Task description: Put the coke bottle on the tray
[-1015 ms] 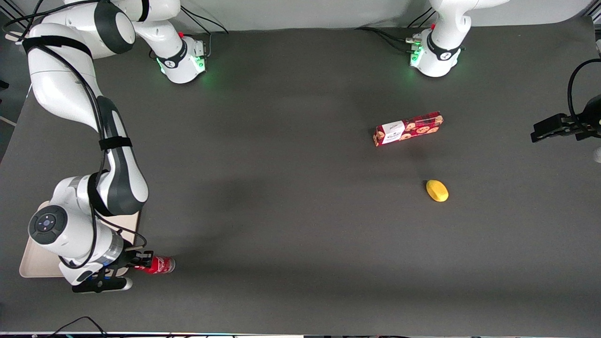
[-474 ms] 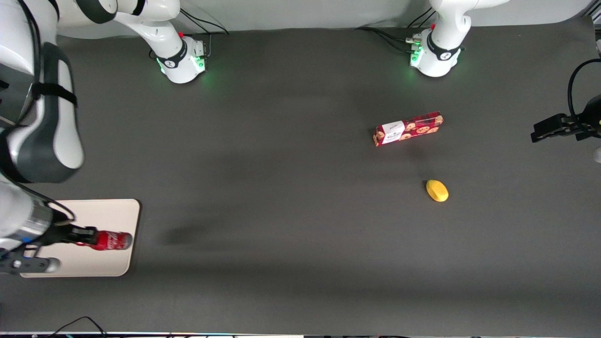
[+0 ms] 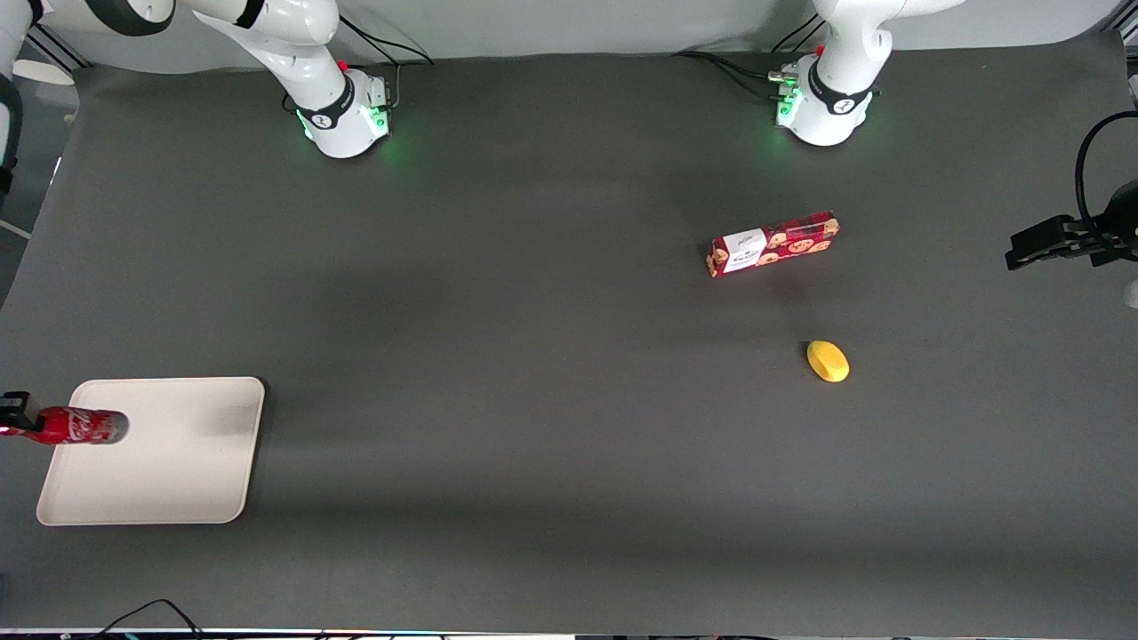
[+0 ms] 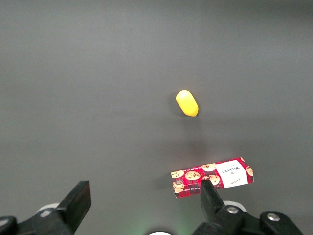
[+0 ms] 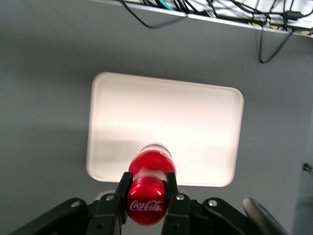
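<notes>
The coke bottle (image 3: 78, 425) is the only one we count, and we find it held in the air over the tray (image 3: 178, 480), above the tray's edge at the working arm's end of the table. We see the gripper (image 5: 146, 188) clamped on it, one finger pressed against each side of the red body, with the white script logo facing the wrist camera. From the wrist view the bottle (image 5: 149, 186) hangs over the tray (image 5: 205, 122) near one of its long edges, clear base toward the tray and not touching the surface. In the front view only a tip of the gripper (image 3: 11, 414) shows at the picture's border, holding the bottle's cap end.

We count one tray, cream-beige with rounded corners, bare on top, lying on the dark table (image 3: 533, 356). Toward the parked arm's end of the table we count two more loose things: one red cookie box (image 3: 772, 244) with a white label, and one yellow lemon-like object (image 3: 828, 361) lying nearer the front camera than the box, the two well apart from the tray.
</notes>
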